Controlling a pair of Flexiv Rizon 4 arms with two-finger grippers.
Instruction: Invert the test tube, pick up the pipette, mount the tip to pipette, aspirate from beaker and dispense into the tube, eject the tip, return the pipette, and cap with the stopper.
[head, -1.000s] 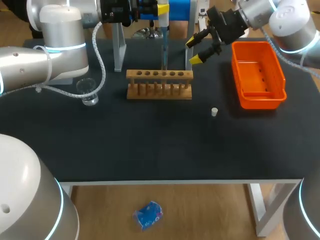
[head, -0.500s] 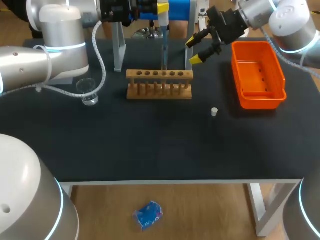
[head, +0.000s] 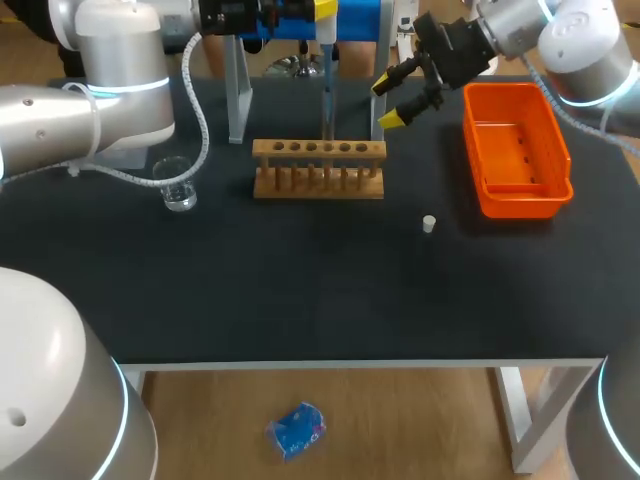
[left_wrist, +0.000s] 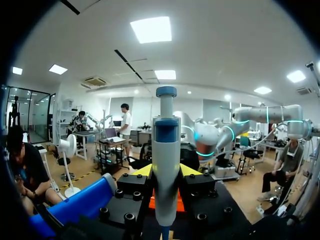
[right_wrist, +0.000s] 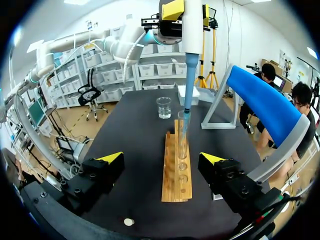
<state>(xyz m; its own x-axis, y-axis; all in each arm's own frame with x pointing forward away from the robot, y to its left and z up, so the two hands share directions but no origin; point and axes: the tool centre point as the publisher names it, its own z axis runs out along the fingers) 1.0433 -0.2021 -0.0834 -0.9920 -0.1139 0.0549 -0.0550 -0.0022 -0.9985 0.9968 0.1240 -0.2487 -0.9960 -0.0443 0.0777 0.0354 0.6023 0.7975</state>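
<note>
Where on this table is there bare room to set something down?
The near half of the table, in front of the rack and stopper, is bare. A smaller gap lies between beaker and rack. The back is crowded: pipette over the rack, right hand beside it, tray to the right.

The pipette (head: 327, 75) clamped in my left gripper (left_wrist: 166, 171) stands upright over the rack (head: 318, 170), its tip at the mouth of the tube (right_wrist: 182, 132), barring any pass across the rack's middle. The stand (head: 236, 95) fences the space behind. My right gripper (head: 386, 104), fingers spread, hangs between stand and orange bin (head: 548, 190). Between rack and bin lies only the stopper (head: 428, 224). The beaker (head: 178, 186) sits left of the rack. The table (head: 300, 290) before the rack is open.
</note>
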